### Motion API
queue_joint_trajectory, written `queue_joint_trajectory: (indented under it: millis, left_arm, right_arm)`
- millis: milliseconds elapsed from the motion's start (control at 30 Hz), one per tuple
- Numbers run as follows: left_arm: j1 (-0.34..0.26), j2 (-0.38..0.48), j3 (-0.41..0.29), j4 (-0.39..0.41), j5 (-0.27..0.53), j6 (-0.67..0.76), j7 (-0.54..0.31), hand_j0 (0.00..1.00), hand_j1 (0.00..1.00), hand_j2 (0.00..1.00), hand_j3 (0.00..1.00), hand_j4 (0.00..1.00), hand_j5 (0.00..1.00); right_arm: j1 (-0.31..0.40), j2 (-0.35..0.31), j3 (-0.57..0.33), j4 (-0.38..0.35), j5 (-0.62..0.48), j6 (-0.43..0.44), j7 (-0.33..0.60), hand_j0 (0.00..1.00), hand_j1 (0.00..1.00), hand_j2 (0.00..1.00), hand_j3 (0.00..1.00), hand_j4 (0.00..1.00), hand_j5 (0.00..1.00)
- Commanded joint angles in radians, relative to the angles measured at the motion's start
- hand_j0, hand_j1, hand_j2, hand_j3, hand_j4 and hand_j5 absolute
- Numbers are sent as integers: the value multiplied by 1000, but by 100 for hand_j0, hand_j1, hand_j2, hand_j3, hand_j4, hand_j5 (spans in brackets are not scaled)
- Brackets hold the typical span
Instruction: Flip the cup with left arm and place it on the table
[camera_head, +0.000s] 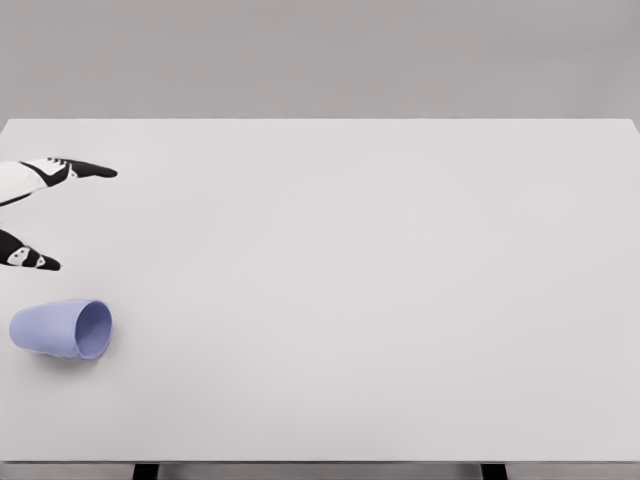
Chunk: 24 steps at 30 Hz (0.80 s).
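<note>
Head view shows the left hand (45, 215) at the left edge of the tabletop (380, 300), fingers spread apart and holding nothing. The cup (62, 329) lies on its side just below the hand, apart from it, with its mouth facing right.

Procedure, as judged: lower the hand over the cup's wall, close the fingers around the middle of the body, lift, rotate until the mouth faces up, then set the base down flat. Avoid nudging the cup, since it is likely to roll.

The tabletop is plain white and level. A grey wall (320, 55) stands behind it. The right hand is out of view.
</note>
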Motion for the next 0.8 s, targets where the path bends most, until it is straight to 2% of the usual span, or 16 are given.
queue_joint_trajectory:
  millis: [0, 167, 300, 533, 767]
  left_arm:
    - [3, 162, -73, -24, 100, -128, 119, 100, 100, 100, 100, 100, 100]
    - [104, 171, -75, -26, 112, -128, 121, 100, 100, 100, 100, 100, 100]
    - [184, 133, -76, -26, 113, -128, 122, 100, 100, 100, 100, 100, 100]
    - [252, 157, -76, -27, 124, -111, 116, 100, 100, 100, 100, 100, 100]
    - [284, 147, -78, -26, 118, -79, 114, 100, 100, 100, 100, 100, 100]
  right_arm:
    - [0, 0, 1, 0, 0, 0, 0, 100, 100, 100, 100, 100, 100]
    - [0, 0, -1, 0, 0, 0, 0, 100, 100, 100, 100, 100, 100]
    - [0, 0, -1, 0, 0, 0, 0, 100, 100, 100, 100, 100, 100]
    - [0, 0, 1, 0, 0, 0, 0, 100, 100, 100, 100, 100, 100]
    - [0, 0, 1, 0, 0, 0, 0, 100, 100, 100, 100, 100, 100]
